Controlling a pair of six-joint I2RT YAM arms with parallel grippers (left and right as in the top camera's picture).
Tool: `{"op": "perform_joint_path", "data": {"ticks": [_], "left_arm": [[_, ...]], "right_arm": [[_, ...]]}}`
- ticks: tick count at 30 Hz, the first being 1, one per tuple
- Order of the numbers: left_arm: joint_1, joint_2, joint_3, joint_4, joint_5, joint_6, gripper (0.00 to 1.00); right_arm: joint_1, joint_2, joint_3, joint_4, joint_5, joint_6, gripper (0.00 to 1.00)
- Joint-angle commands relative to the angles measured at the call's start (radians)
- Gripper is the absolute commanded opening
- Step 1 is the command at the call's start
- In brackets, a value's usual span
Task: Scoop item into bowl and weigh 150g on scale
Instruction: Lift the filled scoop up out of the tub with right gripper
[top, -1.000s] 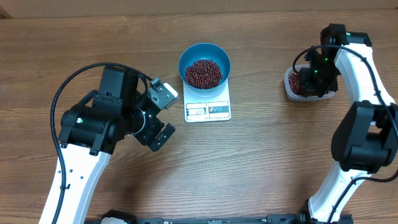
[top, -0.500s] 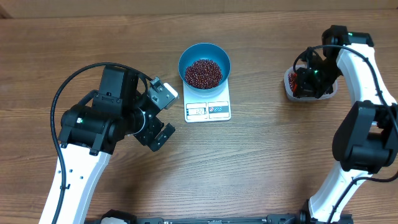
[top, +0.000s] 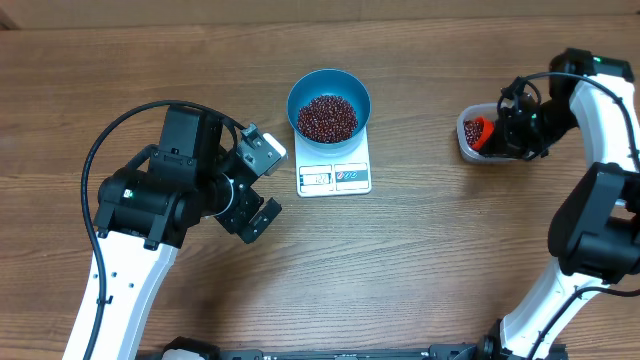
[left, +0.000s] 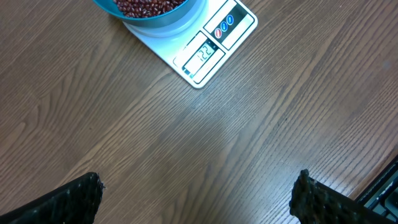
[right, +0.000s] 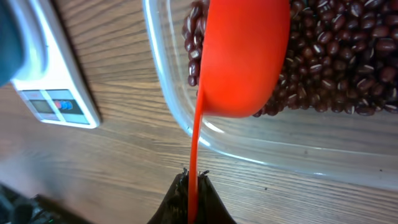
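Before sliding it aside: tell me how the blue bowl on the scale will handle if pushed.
The blue bowl holds a heap of red beans, so probably heavy and steady. It looks as wide as the white scale, so a shove may slide it off.

From my station: left arm (top: 140, 200) folded at near-left, black wrist aimed right. I read left gripper (top: 268, 185) as spread wide and empty, fingers (left: 68, 202) at both lower corners of its wrist view. I see right arm (top: 600, 150) rising along right edge from near side, wrist bent back toward left. Right gripper (top: 503, 135) tilted down, jaws pinched tight on thin handle of scoop (right: 245, 56).
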Motion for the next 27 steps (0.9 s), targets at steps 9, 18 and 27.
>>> {"op": "perform_joint_path", "data": {"ticks": [9, 18, 27], "left_arm": [[0.004, 0.006, 0.000, 0.003, 0.019, -0.010, 1.00], [0.004, 0.006, 0.000, 0.003, 0.019, -0.010, 1.00], [0.004, 0.006, 0.000, 0.003, 0.019, -0.010, 1.00]], "right_arm": [[-0.099, 0.012, 0.024, -0.023, -0.099, -0.056, 0.04], [-0.151, 0.012, 0.024, -0.071, -0.200, -0.134, 0.04], [-0.203, 0.012, 0.024, -0.089, -0.251, -0.135, 0.04]]}}
